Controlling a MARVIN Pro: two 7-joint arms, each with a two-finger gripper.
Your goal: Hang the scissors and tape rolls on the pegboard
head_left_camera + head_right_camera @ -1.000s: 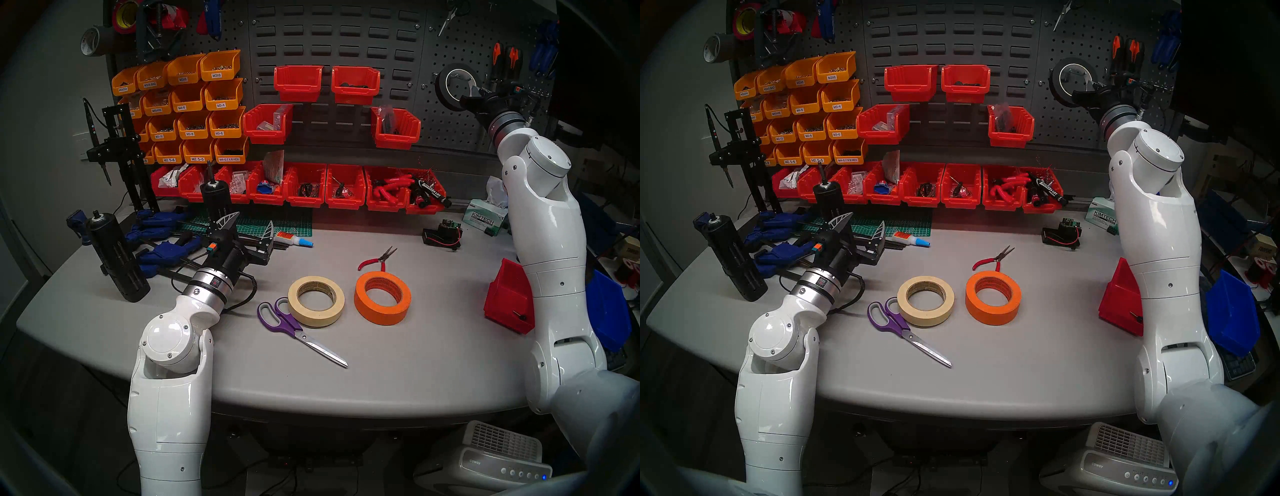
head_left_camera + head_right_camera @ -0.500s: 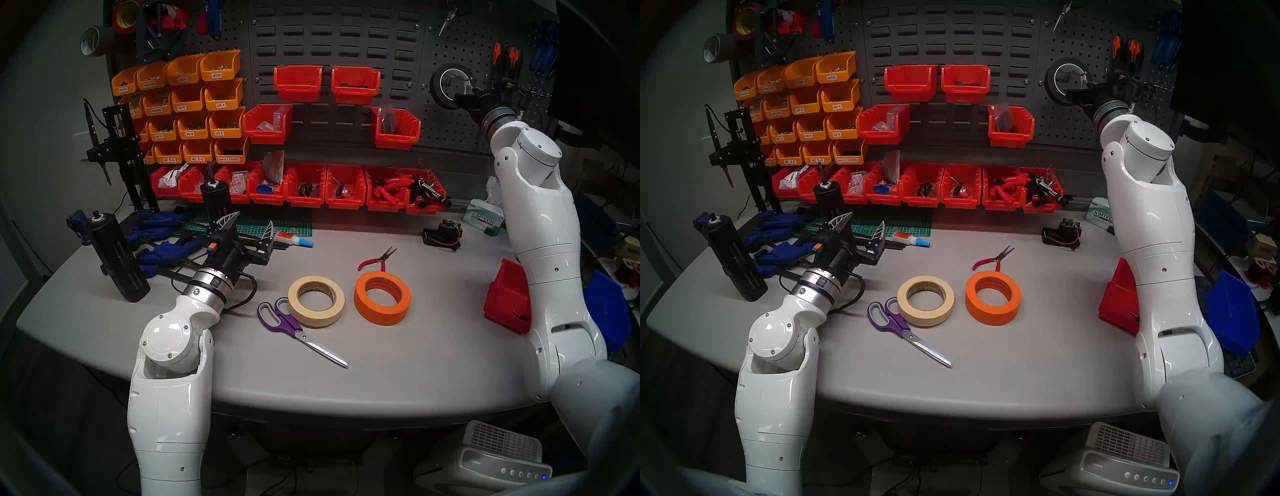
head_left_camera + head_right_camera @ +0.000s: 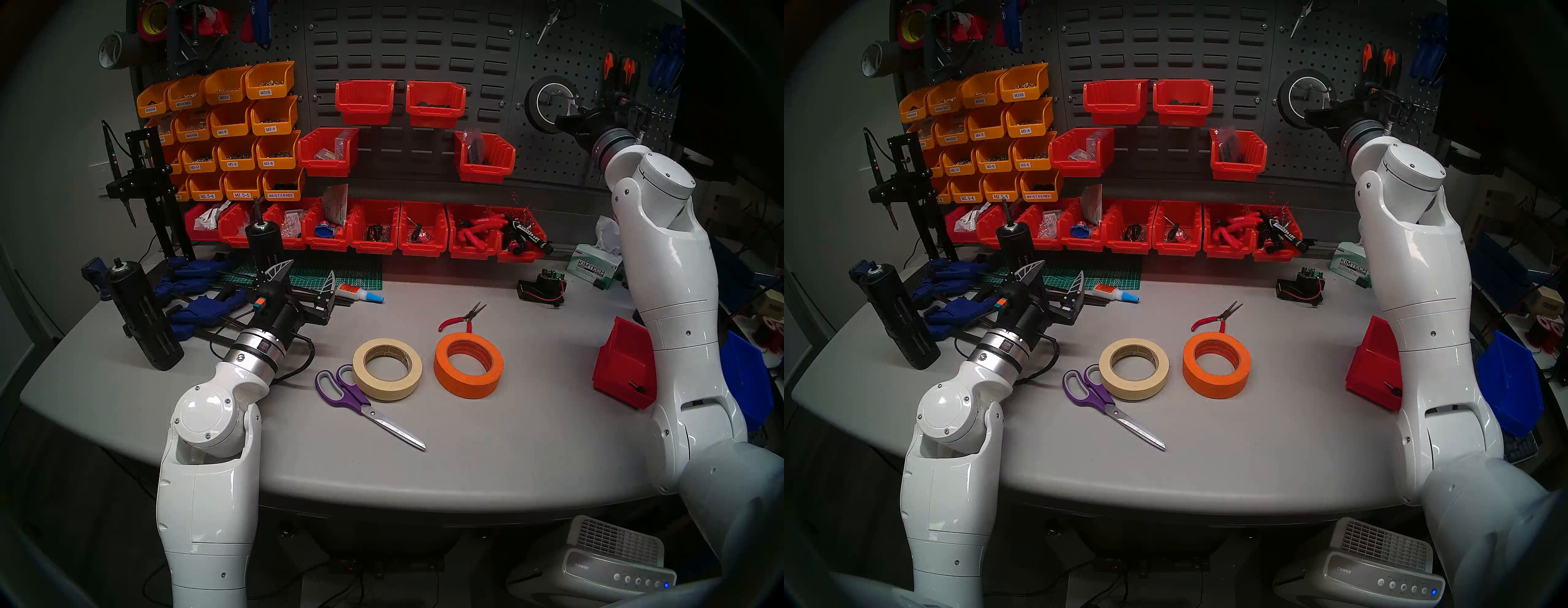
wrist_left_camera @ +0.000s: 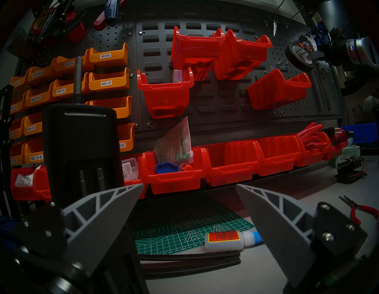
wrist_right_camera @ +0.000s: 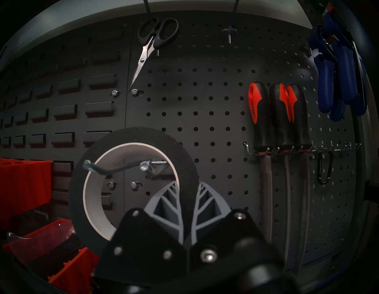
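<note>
Black tape roll [image 5: 131, 164] with white core held upright against the pegboard [image 5: 205, 115], clamped at its lower right rim between the closed fingers of the right gripper [image 5: 187, 197]; one grey finger [image 5: 164, 203] inside the ring, the other outside. Two metal hooks [image 5: 106, 169] passing through the core opening, ends pointing toward the camera; contact between roll and hooks impossible to judge. Same roll [image 3: 549, 104] seen from the head at the right panel, level with the upper red bins [image 3: 435, 102].

On the grey table [image 3: 509, 446]: cream tape roll [image 3: 387, 369] lying flat, just left of the orange tape roll [image 3: 469, 365], also flat, a gap between them. Purple-handled scissors [image 3: 360, 401] lying closed, handles touching or just beside the cream roll's left edge, blades pointing toward the table's front. Red-handled pliers [image 3: 462, 318] just behind the orange roll.

Left gripper [image 3: 303, 276] poised over the green cutting mat [image 4: 184, 230], fingers wide apart, nothing between them; glue bottle [image 4: 231, 240] lying just beyond.

Higher on the pegboard: small dark-handled scissors [image 5: 151, 45] hanging from a hook, three files with orange-and-black handles [image 5: 279, 117] in a wire rack to the right
</note>
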